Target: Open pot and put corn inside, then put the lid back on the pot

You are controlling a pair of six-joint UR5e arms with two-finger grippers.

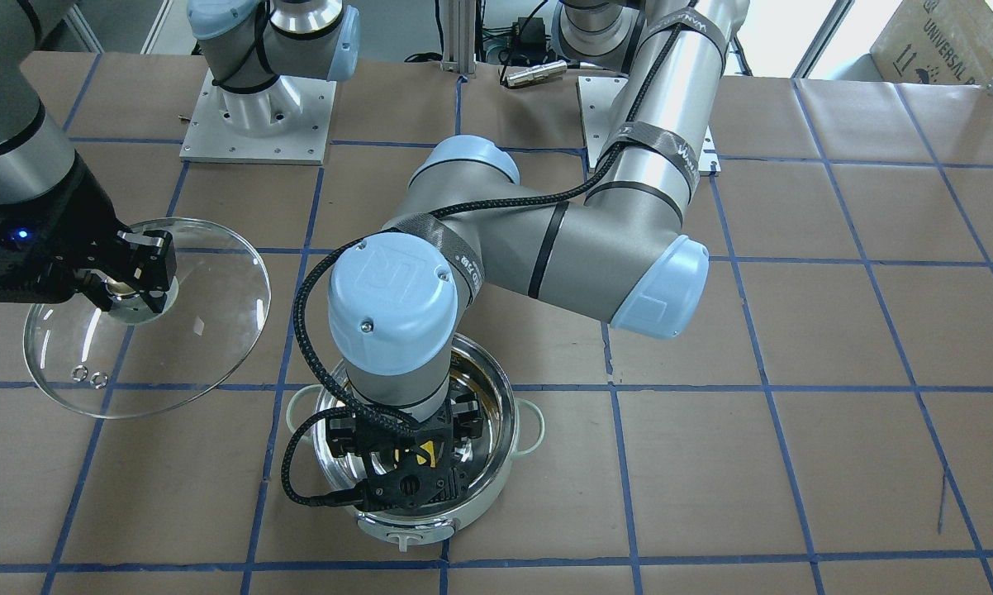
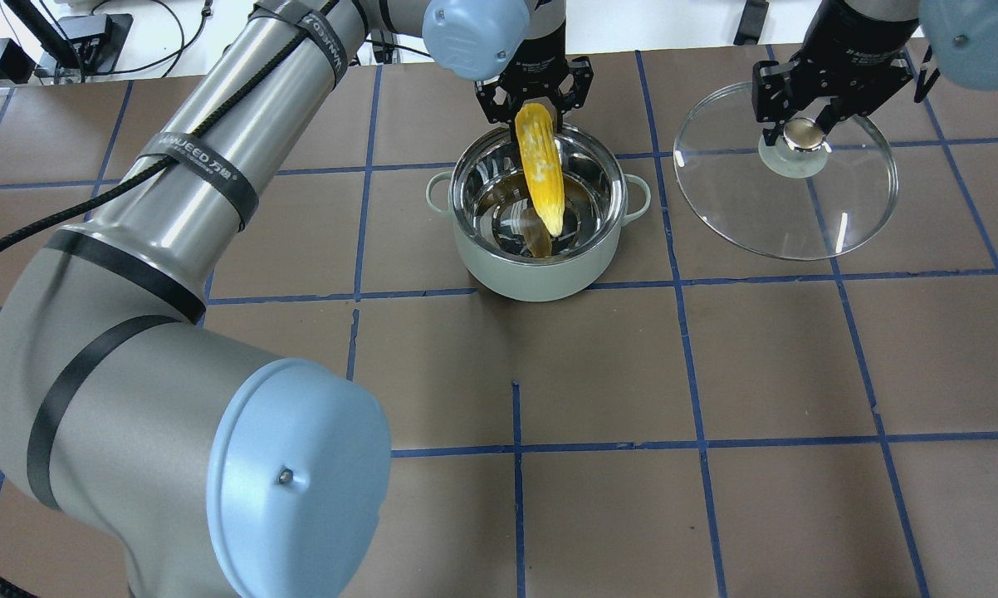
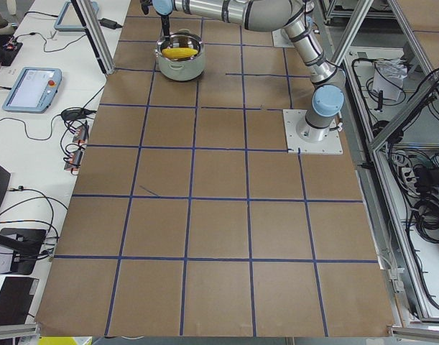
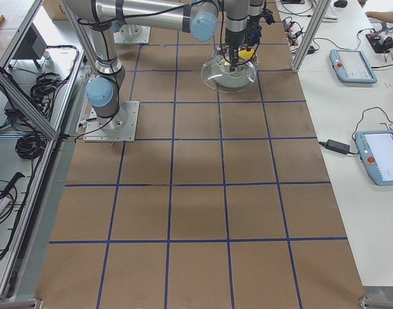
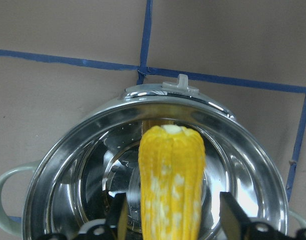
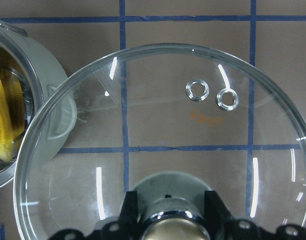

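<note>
Bright, even overhead light, soft shadows, glare streaks on the lid (image 6: pixel 163 130)

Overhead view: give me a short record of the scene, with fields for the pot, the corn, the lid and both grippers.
pot: pale mint round pot with shiny steel inside, uncovered
corn: yellow tapered ear of corn, tip down in the pot, thick end up near the far rim
lid: clear glass domed lid, held level beside the pot
left gripper: open, fingers on either side of the corn
right gripper: shut on the lid's knob
</note>
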